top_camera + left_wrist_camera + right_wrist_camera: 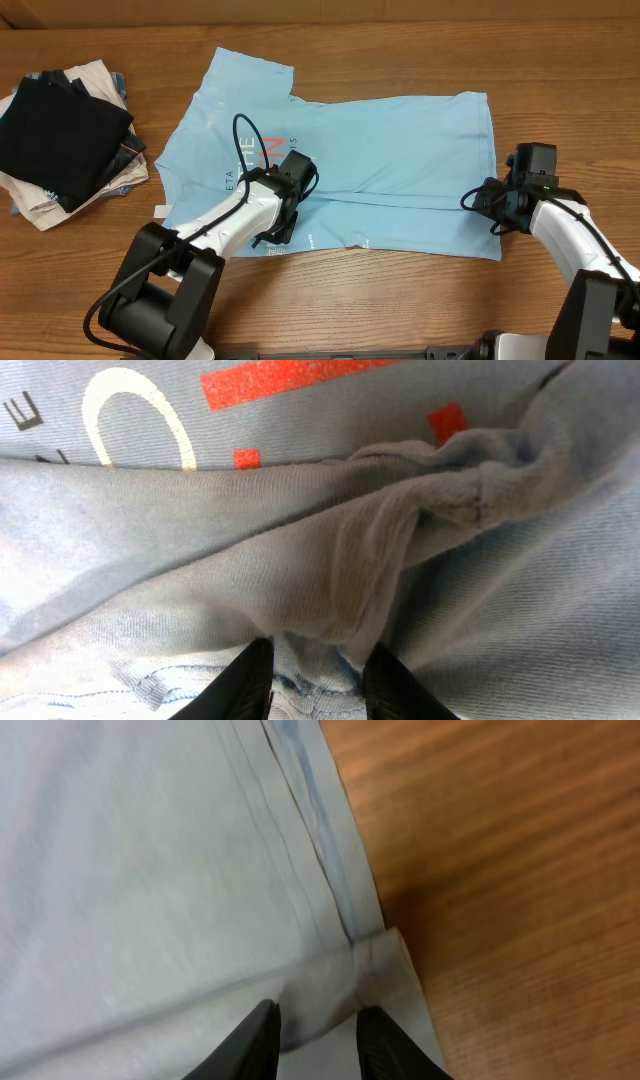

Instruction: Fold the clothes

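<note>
Quick read on this fold. The T-shirt [400, 140] lies flat across the middle of the surface [400, 300], with the neck end toward 9 o'clock and the hem toward 3 o'clock. The printed lettering faces up. Over at 9 o'clock there's a stack of folded garments [65, 135], right beside the shirt but separate, so leave it alone.

The left end effector [283, 205] sits on the shirt's 6 o'clock long edge, just under the print. In its wrist view, its jaws are narrowed on a bunched ridge of blue fabric, but still part open, so it's not pinching cloth. The right end effector [500, 208] is at the shirt's 4 o'clock corner by the hem. Its jaws are also close together, with the doubled hem edge running in between, but still part open, so that isn't a pinch either.

My guess is this is the lengthwise fold, carrying the 6 o'clock edge up toward 12 o'clock. Some tips for doing it well:
- Lift both ends together and level, so the edge doesn't sag in the middle.
- Keep a light stretch between the two grips, 9 to 3 o'clock.
- The cloth at the left jaws looks lumpy, so watch that they don't grab extra layers.
- Lay the edge down parallel to the far edge before letting go.
</note>
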Robot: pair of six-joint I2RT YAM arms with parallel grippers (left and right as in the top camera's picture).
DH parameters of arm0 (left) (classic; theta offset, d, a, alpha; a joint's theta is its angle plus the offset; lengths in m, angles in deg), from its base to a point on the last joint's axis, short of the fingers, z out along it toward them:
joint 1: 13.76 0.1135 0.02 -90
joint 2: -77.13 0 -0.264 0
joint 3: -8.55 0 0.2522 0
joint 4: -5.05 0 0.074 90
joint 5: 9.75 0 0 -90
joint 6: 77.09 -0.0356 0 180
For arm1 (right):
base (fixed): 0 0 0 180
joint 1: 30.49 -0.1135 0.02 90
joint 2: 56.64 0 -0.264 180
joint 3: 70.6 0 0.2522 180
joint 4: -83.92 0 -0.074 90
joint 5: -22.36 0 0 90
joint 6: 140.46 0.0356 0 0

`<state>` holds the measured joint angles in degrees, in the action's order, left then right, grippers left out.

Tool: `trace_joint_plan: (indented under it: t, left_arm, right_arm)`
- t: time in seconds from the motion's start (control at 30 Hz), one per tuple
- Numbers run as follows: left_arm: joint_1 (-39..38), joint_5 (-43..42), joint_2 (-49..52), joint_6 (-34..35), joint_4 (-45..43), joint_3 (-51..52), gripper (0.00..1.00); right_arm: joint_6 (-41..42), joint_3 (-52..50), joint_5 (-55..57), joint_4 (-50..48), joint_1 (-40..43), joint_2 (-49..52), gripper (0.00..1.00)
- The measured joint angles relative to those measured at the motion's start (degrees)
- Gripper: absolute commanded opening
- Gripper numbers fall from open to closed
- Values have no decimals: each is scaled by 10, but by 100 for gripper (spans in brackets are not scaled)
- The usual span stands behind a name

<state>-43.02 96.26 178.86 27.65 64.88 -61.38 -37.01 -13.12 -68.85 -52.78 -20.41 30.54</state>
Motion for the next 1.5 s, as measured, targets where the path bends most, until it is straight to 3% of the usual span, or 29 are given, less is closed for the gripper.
trace_joint_plan:
  t: [0.37,0.67,0.9,1.13,1.5]
  left_arm:
    - [0,10,-3,13,-2,3,39]
    - [0,84,-2,30,7,13,45]
    - [0,103,1,32,14,15,45]
    - [0,105,1,33,14,16,46]
    - [0,106,1,33,14,16,45]
  right_arm:
    - [0,0,10,-117,0,23,34]
    - [0,2,20,-74,8,34,47]
    - [-1,58,-3,14,8,-3,46]
    - [-14,73,-104,108,-2,-24,45]
    - [-67,38,-159,115,-76,-2,42]
